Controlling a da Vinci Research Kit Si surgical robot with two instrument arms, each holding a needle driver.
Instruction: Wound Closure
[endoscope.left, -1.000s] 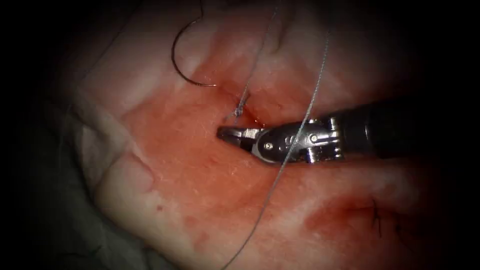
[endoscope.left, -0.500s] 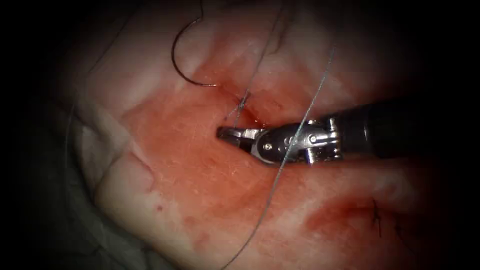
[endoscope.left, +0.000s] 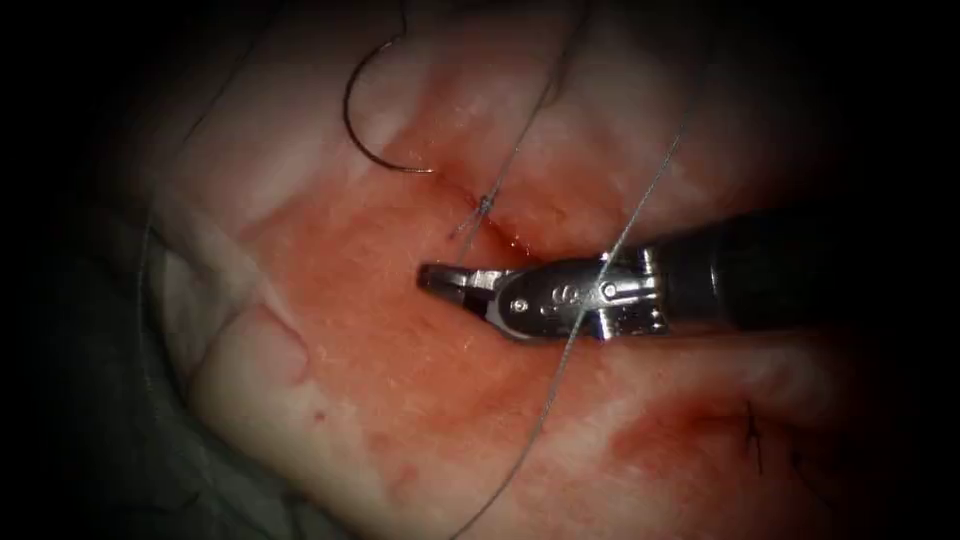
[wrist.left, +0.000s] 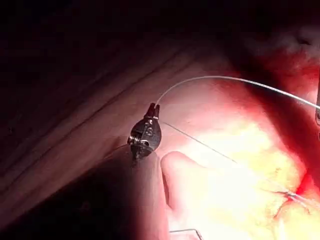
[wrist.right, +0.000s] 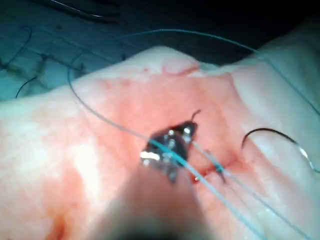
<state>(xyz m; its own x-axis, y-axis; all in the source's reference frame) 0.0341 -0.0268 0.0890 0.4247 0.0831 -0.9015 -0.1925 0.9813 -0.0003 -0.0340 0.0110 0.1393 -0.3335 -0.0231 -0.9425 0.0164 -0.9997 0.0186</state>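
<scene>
The right tool (endoscope.left: 432, 278) is sliding leftward along the tissue (endoscope.left: 330, 390), its tip lying farther left and a little lower than a second ago. The thread (endoscope.left: 640, 205) crossing its wrist is swinging rightward at its upper end and leaning more steeply. The knot (endoscope.left: 484, 205) at the cut (endoscope.left: 510, 235) is lying a little higher than before.

Curved needle (endoscope.left: 362, 120) loose on tissue (endoscope.left: 330, 330), left of cut (endoscope.left: 500, 215).
</scene>
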